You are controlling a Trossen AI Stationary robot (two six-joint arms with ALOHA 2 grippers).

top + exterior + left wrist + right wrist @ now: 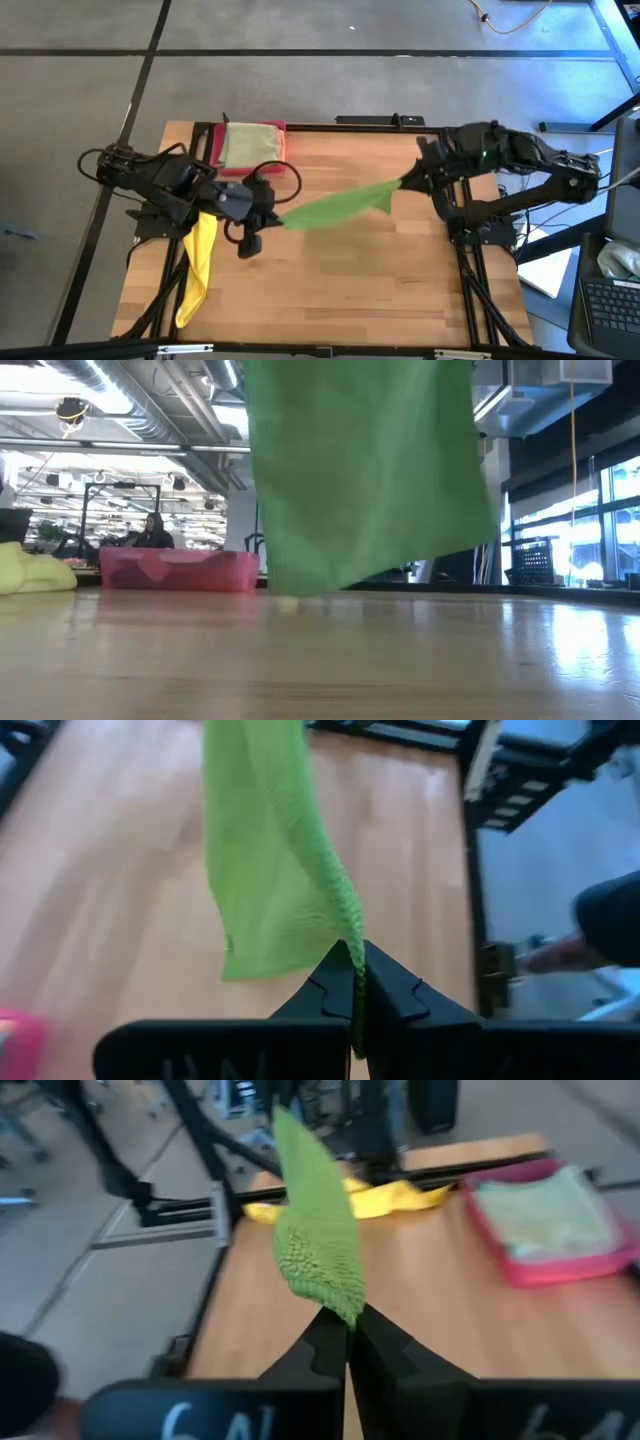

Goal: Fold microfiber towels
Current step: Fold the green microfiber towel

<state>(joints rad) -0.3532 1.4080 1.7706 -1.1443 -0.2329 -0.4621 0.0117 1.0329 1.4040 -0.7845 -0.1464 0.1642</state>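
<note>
A bright green microfiber towel (338, 205) is stretched in the air between my two grippers over the middle of the table. My left gripper (278, 217) is shut on its left end and my right gripper (404, 184) on its right end. In the low view the green towel (365, 470) hangs as a wide sheet, its lower edge close to the table top. A yellow towel (197, 265) lies crumpled along the table's left edge. A pale olive towel (248, 143) lies folded in the pink tray (216, 150). My left gripper (358, 965) pinches an upper corner of the green towel (345, 925) between its two fingers, slanting down from the table's left. The cloth hangs below and runs away toward the other arm. My right gripper (348, 1330) pinches the opposite upper corner (335, 1295) between its two fingers, coming nearly level from the table's right. The edge between the two holds sags only a little.
The pink tray stands at the far left of the table. The yellow towel (30, 572) takes up the left edge. Bare wood (380, 280) lies under and in front of the hanging towel. A person sits in the room far behind the table (152, 532).
</note>
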